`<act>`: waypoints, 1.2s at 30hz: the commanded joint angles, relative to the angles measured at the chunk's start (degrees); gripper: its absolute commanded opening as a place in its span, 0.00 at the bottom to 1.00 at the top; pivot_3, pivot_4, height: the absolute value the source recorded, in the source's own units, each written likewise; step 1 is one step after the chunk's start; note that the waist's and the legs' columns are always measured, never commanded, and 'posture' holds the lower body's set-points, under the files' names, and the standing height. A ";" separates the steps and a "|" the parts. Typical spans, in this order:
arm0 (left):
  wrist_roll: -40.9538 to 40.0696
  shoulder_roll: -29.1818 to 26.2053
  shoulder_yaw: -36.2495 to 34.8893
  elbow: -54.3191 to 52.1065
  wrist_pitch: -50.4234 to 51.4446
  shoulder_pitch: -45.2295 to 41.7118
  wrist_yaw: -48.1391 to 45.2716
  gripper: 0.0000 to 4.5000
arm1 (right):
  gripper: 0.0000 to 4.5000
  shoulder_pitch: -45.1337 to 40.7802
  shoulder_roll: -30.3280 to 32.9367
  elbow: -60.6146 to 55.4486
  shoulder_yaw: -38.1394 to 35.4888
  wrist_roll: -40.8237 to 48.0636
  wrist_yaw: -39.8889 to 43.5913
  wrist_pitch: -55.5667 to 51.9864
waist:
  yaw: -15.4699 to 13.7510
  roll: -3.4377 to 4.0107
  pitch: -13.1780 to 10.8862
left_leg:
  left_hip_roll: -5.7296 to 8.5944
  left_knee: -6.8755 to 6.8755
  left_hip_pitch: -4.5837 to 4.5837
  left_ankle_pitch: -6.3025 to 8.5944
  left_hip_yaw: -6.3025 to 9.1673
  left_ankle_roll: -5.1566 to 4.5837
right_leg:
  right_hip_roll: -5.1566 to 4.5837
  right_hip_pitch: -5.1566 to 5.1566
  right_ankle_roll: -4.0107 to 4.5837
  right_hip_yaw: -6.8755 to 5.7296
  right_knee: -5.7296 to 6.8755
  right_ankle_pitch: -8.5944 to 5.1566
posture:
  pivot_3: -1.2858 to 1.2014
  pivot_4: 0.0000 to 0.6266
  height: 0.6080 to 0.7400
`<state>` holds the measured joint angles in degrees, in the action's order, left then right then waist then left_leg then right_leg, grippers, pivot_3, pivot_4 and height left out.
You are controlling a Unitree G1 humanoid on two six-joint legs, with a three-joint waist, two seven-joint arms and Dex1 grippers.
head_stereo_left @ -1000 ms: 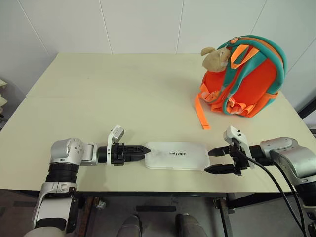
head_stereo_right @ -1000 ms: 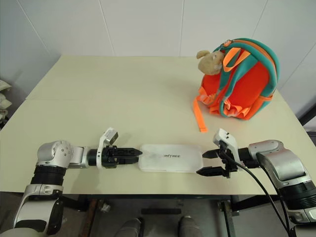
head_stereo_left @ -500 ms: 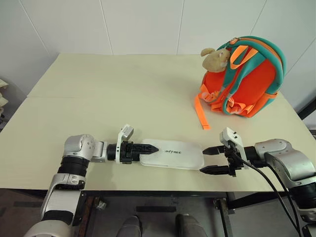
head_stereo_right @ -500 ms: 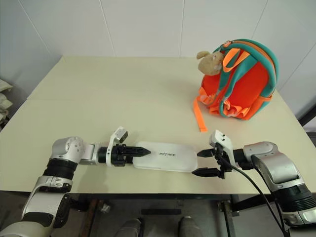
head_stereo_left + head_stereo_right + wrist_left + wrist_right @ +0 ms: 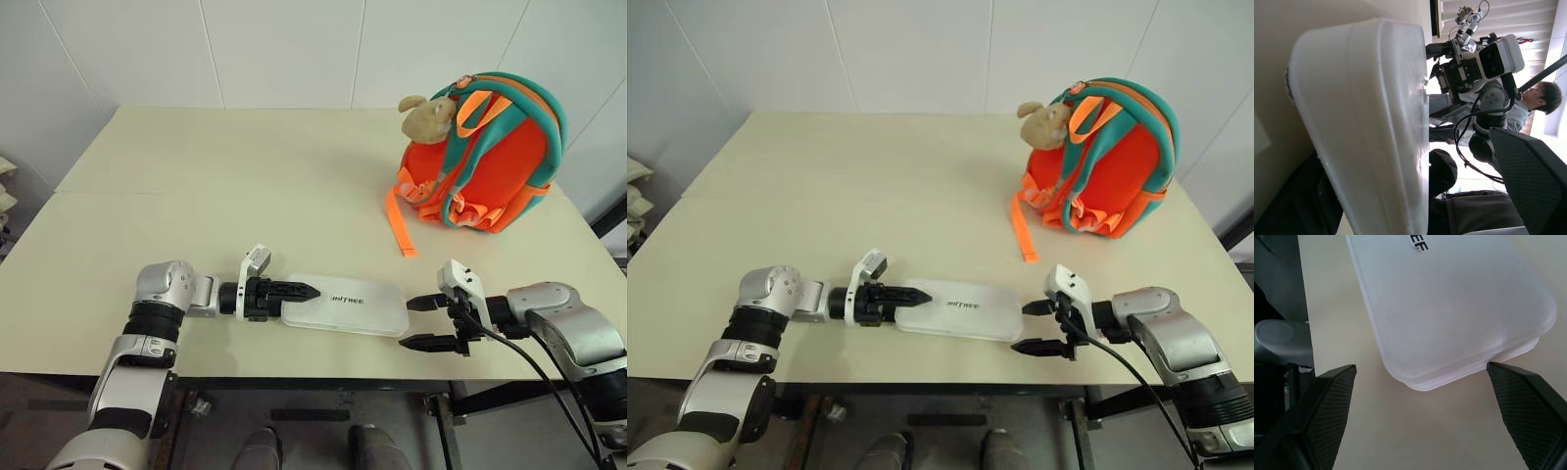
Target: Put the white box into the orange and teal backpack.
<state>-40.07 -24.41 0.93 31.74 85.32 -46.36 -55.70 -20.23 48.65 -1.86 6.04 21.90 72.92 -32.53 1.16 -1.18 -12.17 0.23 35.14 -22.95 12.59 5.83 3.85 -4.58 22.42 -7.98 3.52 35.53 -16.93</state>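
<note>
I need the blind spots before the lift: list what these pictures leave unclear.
- Backpack opening: faces away in the eye views, zip state unknown.
- Left pincer contact with the white box: in the left wrist view, the box hides part of one finger.
- Plush toy: its attachment is too small to see.

The white box [image 5: 345, 304] looks smooth, faintly glossy plastic (frosted), the orange and teal backpack [image 5: 490, 157] soft matt cloth.

Bare table [image 5: 245, 186] between box [image 5: 348, 305], backpack [image 5: 490, 157]
</note>
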 commanded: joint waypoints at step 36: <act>0.46 -13.50 -10.56 -16.20 -31.32 11.96 -12.48 0.30 | 1.00 -32.77 -7.56 40.61 -15.23 -6.86 -27.39 16.87 | 0.45 -0.06 -0.06 | -0.09 -0.32 -0.26 0.04 -0.09 0.07 | 0.01 0.37 0.18 0.05 -0.12 0.03 | 0.52 0.24 1.00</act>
<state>-38.93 -37.16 -8.10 18.70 56.30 -34.37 -66.76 -50.45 41.26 35.50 -8.52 15.95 47.41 -18.24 1.60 -1.24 -12.23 0.13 34.77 -23.23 12.65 5.74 3.94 -4.57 22.83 -7.80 3.57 35.39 -16.90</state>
